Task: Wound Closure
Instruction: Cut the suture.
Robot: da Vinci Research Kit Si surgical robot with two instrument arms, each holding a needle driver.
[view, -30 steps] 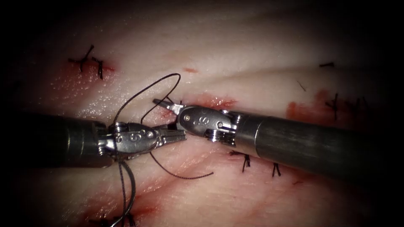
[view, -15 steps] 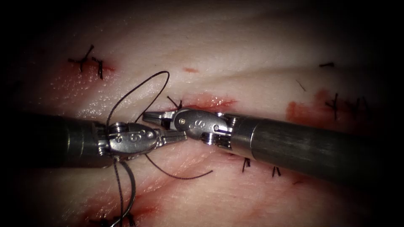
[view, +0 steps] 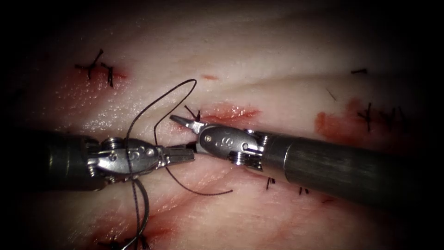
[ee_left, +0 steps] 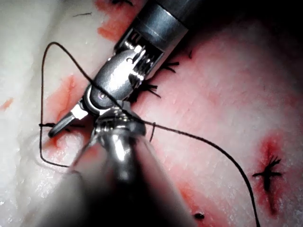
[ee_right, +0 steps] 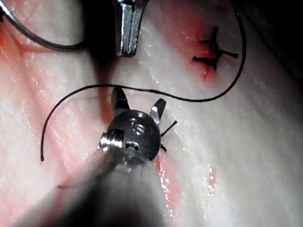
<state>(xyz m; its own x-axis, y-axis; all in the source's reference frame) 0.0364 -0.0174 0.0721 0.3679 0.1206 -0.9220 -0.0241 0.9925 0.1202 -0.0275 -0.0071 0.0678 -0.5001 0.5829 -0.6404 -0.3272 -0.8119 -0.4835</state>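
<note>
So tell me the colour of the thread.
The thread is black, clearest in the endoscope view against the pale tissue.

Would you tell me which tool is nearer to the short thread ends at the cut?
Right. The right tool, jaws open, has its tips right beside the thread ends at the cut. The left tool, jaws shut, lies lower, beneath the right tool's jaws.

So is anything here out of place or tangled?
Only the thread looks odd: a loop drapes over the left tool, whose shut jaws hold nothing visible. The right tool is open and empty, at the cut. The apparent needle lies loose on the tissue, left of the cut.
</note>
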